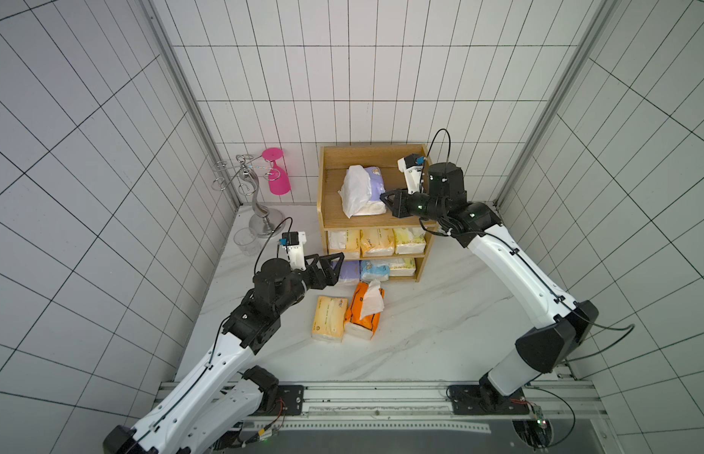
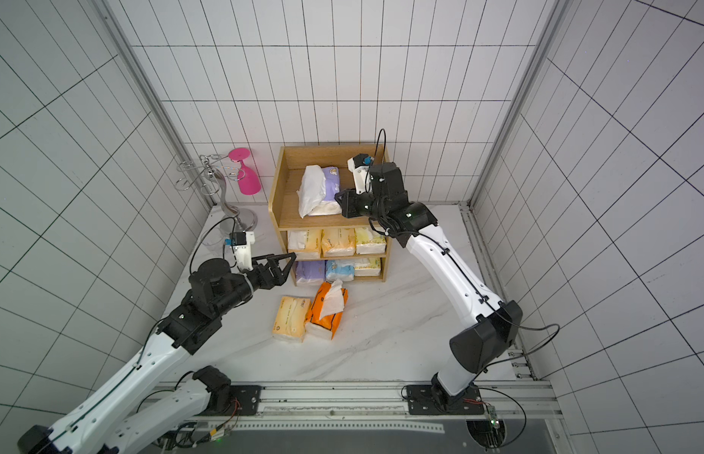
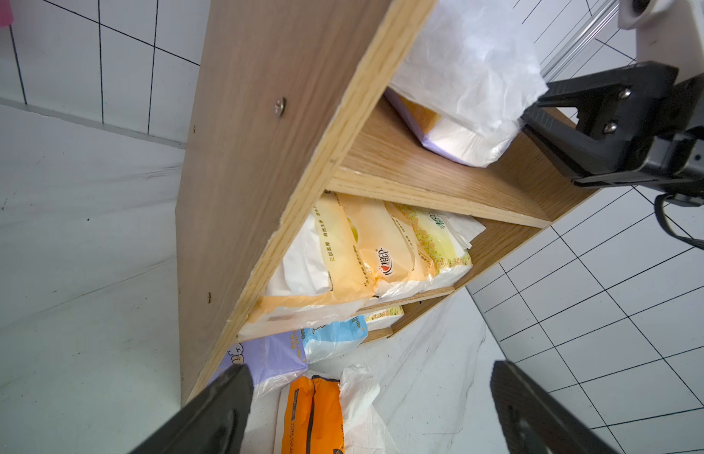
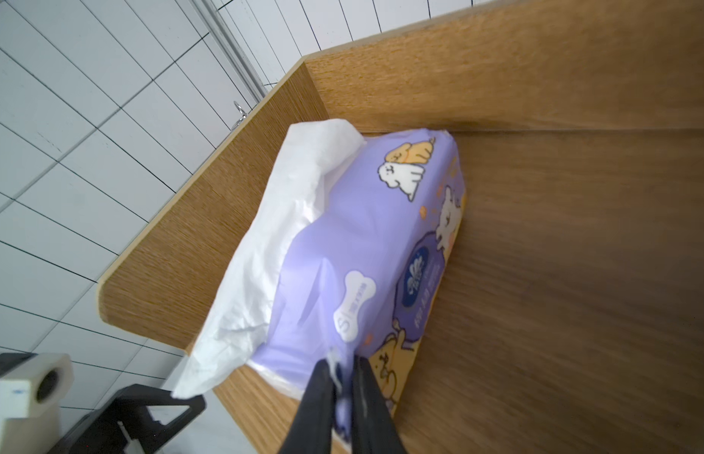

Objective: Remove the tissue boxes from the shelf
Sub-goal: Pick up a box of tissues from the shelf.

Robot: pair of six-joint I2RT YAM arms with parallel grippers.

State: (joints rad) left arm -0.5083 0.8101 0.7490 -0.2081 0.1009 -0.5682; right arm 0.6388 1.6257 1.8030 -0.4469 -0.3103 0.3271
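Note:
The wooden shelf (image 1: 323,184) (image 2: 277,188) stands at the back of the table. On its top tier lies a purple tissue box (image 1: 372,177) (image 2: 331,181) (image 4: 362,243) with white tissue hanging out. My right gripper (image 1: 384,195) (image 2: 338,195) (image 4: 340,365) is shut on a fold of that box's wrap at its near end. The middle tier holds three yellowish tissue boxes (image 1: 377,240). The bottom tier holds purple (image 1: 348,271), light blue (image 1: 375,270) and cream ones. My left gripper (image 1: 340,268) (image 2: 290,268) (image 3: 370,371) is open and empty beside the shelf's lower left corner.
Two tissue boxes lie on the table before the shelf, a cream-orange one (image 1: 329,323) and an orange one (image 1: 364,312). A silver wire stand (image 1: 260,200) with a pink cup (image 1: 277,173) and a clear cup (image 1: 246,240) stand at the back left. Tiled walls enclose three sides.

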